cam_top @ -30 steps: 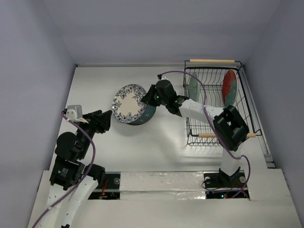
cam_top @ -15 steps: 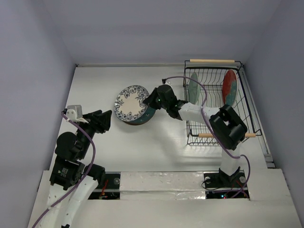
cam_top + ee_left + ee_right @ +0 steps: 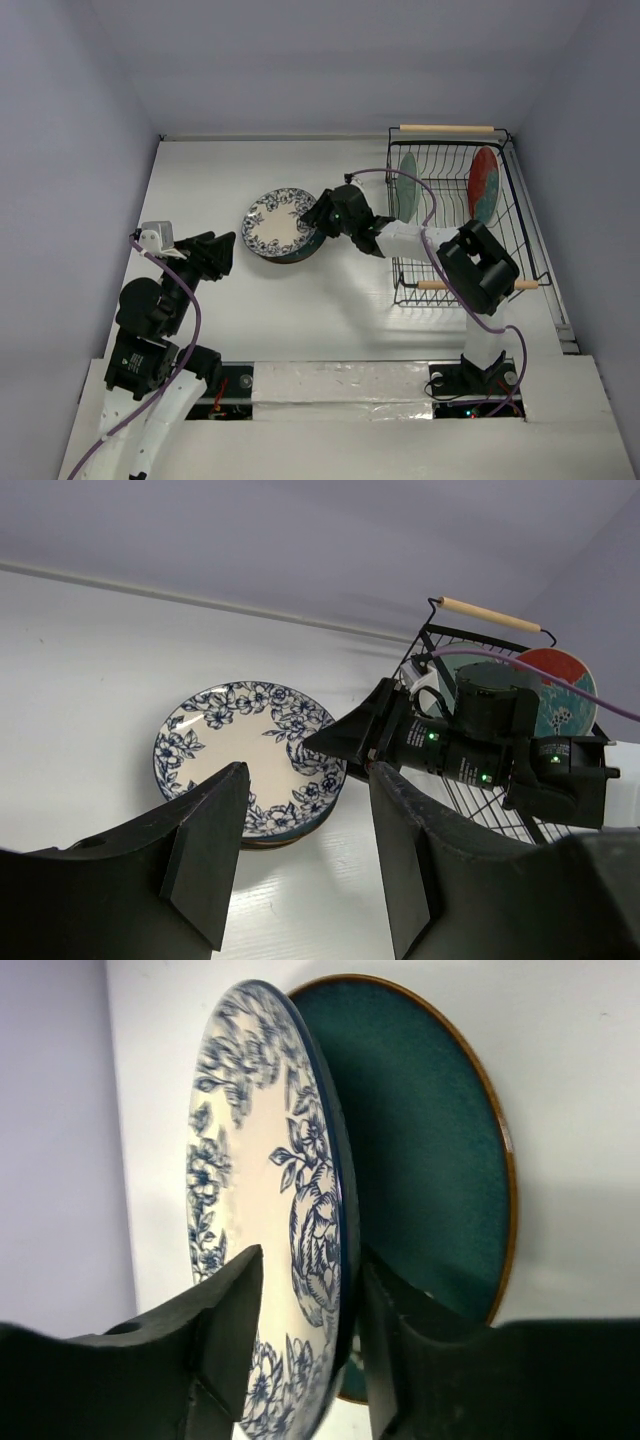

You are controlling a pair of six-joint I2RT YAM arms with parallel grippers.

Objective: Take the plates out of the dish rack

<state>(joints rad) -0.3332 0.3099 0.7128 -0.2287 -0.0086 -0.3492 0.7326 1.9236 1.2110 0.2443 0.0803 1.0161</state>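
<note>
**Floral plate gripped over the teal one**

The right gripper point(image 3: 308, 1300) is clamped on the rim of the floral plate point(image 3: 278, 222), which tilts over the teal plate point(image 3: 430, 1160) lying on the table point(image 3: 200, 180). The green plate point(image 3: 407, 185) and red plate point(image 3: 484, 185) stand upright in the rack point(image 3: 450, 146). The left gripper point(image 3: 307, 790) hangs nearby, fingers spread and holding nothing.

white plate point(image 3: 280, 223) with blue flowers; teal plate point(image 3: 440, 1190), brown rim.
</note>
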